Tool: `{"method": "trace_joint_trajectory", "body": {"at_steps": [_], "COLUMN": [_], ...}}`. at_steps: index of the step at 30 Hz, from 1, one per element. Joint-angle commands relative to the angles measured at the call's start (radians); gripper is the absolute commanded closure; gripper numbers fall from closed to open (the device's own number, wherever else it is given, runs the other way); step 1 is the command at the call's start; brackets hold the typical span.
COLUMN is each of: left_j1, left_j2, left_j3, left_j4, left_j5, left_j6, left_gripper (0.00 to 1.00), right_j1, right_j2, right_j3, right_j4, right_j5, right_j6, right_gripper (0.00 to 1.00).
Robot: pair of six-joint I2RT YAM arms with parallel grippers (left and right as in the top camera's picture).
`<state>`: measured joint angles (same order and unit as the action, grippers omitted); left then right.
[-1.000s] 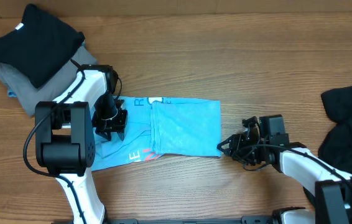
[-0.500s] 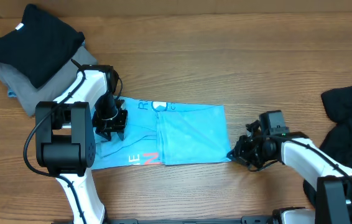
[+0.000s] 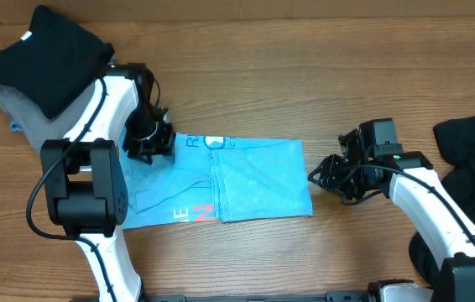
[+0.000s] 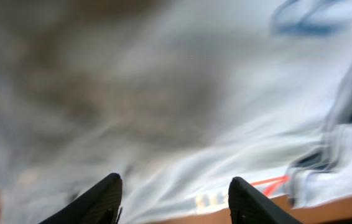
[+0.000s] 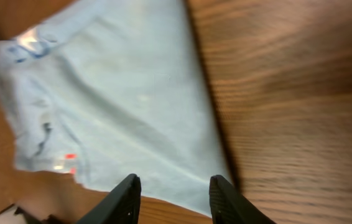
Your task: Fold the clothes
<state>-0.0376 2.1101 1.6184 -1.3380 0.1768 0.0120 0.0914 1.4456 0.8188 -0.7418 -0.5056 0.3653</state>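
At centre frame, with left gripper (image 3: pixel 152 148) and right gripper (image 3: pixel 317 174) both spread and empty, a careless grab may drag the folded blue T-shirt (image 3: pixel 254 180) crooked.

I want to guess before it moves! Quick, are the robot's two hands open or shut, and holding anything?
Left gripper: open, holding nothing, over the blue T-shirt.
Right gripper: open, holding nothing.
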Motion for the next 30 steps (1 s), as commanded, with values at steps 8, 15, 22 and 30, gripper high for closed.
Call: {"method": "trace_joint_trajectory", "body": {"at_steps": [8, 15, 22, 30], "left_j1": [-0.13, -0.206, -0.212, -0.208], "left_j2": [0.006, 0.054, 0.094, 0.093], "left_j3": [0.004, -0.006, -0.005, 0.102], "left_j4": [0.226, 0.293, 0.277, 0.228], "left_j5": [0.325, 0.243, 0.238, 0.295], "left_j6": [0.192, 0.128, 0.114, 0.115], "left_gripper": [0.32, 0.38, 0.6, 0.96], "right_j1": [-0.001, -0.001, -0.001, -0.001], "right_j2": [-0.019, -0.019, -0.019, -0.019], "right_j3": [0.02, 0.02, 0.02, 0.02], "right_j4": [0.014, 0.015, 0.03, 0.037], "right_j5": [-0.109, -0.109, -0.109, -0.106], "right_j6": [-0.006, 0.002, 0.002, 0.002], "right_gripper": [0.59, 0.6, 0.6, 0.61]}}
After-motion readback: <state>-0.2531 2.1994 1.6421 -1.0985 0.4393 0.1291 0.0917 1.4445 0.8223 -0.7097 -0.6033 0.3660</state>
